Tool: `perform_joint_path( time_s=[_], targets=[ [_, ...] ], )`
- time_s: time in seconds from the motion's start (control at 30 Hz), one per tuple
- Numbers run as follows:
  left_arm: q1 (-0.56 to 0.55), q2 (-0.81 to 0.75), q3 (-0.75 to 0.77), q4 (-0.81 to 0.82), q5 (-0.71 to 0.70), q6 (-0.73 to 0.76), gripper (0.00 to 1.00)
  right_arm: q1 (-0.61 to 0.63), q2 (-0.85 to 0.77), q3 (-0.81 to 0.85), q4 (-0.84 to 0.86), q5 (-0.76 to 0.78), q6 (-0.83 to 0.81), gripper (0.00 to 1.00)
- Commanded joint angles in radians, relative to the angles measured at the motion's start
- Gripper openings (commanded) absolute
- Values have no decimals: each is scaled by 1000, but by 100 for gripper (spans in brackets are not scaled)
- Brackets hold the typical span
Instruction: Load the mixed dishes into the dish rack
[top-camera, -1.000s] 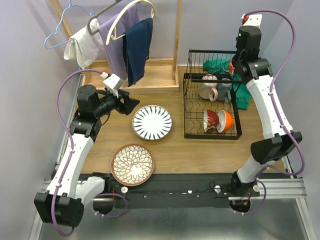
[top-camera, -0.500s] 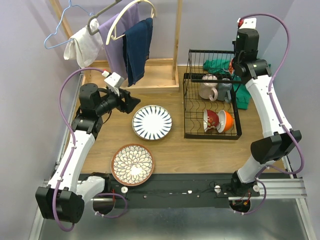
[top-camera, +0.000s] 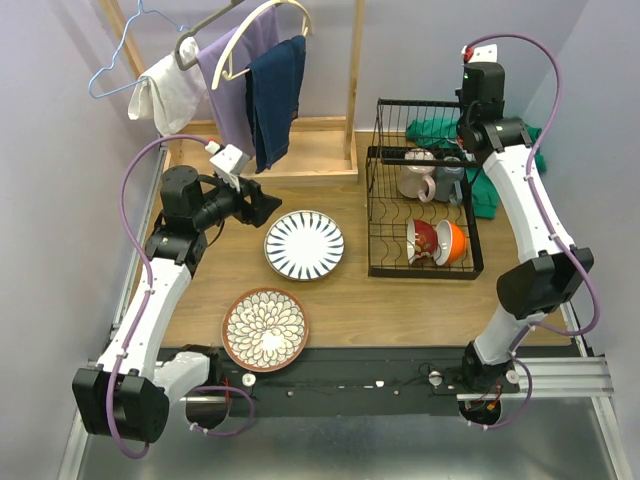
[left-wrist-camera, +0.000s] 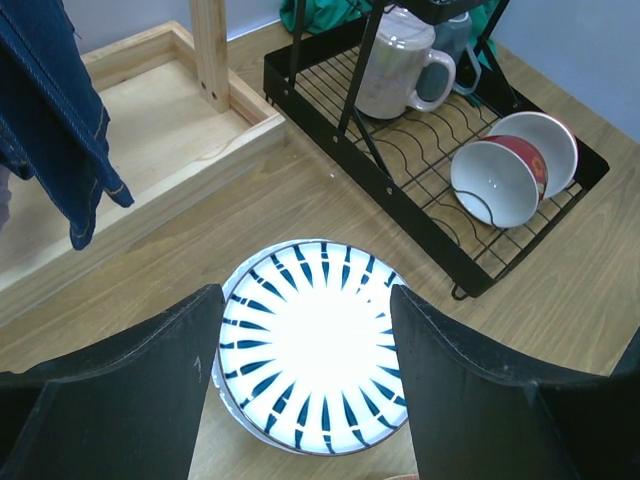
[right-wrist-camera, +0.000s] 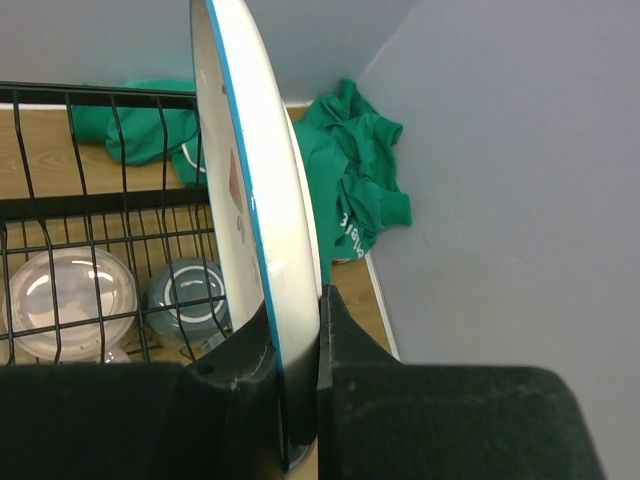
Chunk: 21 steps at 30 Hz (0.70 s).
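My right gripper (right-wrist-camera: 320, 296) is shut on the rim of a white plate with a blue edge and a red motif (right-wrist-camera: 250, 150). It holds the plate upright above the back of the black wire dish rack (right-wrist-camera: 100, 95). In the top view this gripper (top-camera: 468, 132) is over the rack's (top-camera: 370, 215) far right corner. The rack holds a pale mug (top-camera: 415, 180), a red bowl (top-camera: 425, 240) and an orange bowl (top-camera: 452, 242). My left gripper (left-wrist-camera: 305, 295) is open and empty above the white plate with dark-blue stripes (left-wrist-camera: 315, 350), which lies flat on the table (top-camera: 304, 244).
A brown flower-pattern plate (top-camera: 265, 328) lies near the front edge. A grey-blue mug (right-wrist-camera: 190, 295) is in the rack. Green cloth (right-wrist-camera: 350, 170) lies behind the rack by the wall. A wooden clothes stand (top-camera: 310, 150) with hung clothes is at the back left.
My right arm has come down and swung a little to the left over the rack's back with the plate in its grip. The left arm has barely shifted.
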Motion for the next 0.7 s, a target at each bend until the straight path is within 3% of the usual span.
perform_joint_path(
  time_s=[0.0, 0.07, 0.1, 0.13, 0.23, 0.33, 0.53, 0.67],
  targets=[
    [6, 10, -23, -11, 22, 24, 77, -4, 30, 38, 56, -31, 22, 0],
    [4, 18, -31, -47, 24, 56, 79, -4, 35, 62, 30, -43, 27, 10],
    [4, 26, -35, -67, 33, 75, 80, -4, 38, 70, 19, -62, 27, 20],
    [4, 32, -40, -119, 39, 102, 81, -2, 29, 74, 6, -68, 27, 42],
    [7, 69, -51, -236, 96, 237, 84, -2, 3, 73, -21, -103, 12, 71],
    [13, 99, -61, -331, 124, 378, 85, -2, -17, 78, -50, -109, 15, 79],
    [25, 173, -52, -537, 113, 634, 85, -4, -83, 96, -113, -148, 36, 81],
    [30, 173, -98, -569, 76, 730, 86, -2, -126, 82, -131, -148, 41, 84]
  ],
)
